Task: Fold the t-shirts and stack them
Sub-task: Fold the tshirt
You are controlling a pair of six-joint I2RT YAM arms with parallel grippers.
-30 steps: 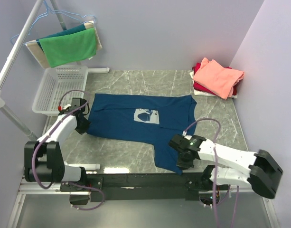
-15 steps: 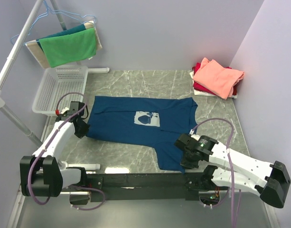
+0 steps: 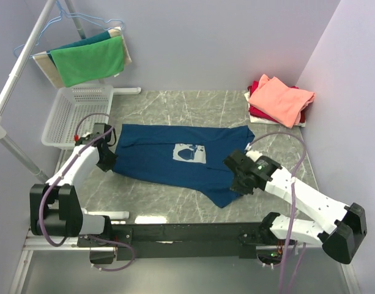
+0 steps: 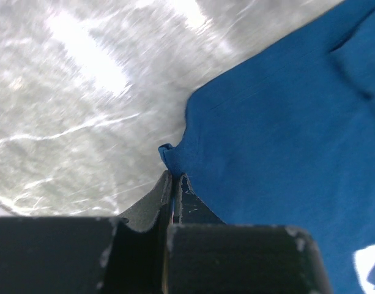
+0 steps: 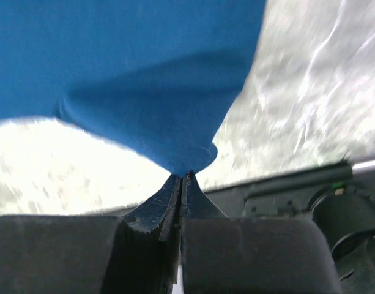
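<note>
The navy t-shirt [image 3: 169, 162] lay print-up on the marble table [image 3: 175, 105]. The left gripper [image 4: 174, 184] was clamped on its left edge, the right gripper [image 5: 182, 180] on a near corner, seemingly raised off the table.

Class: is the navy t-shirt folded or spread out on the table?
Mostly spread: the navy t-shirt lies flat, print up; the right claw pinches its near corner.

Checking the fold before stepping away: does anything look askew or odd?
The navy t-shirt lies lopsided: the right claw pinches its near corner into a drawn-out point, and the left claw pinches its left edge. Nothing else stands out.
</note>
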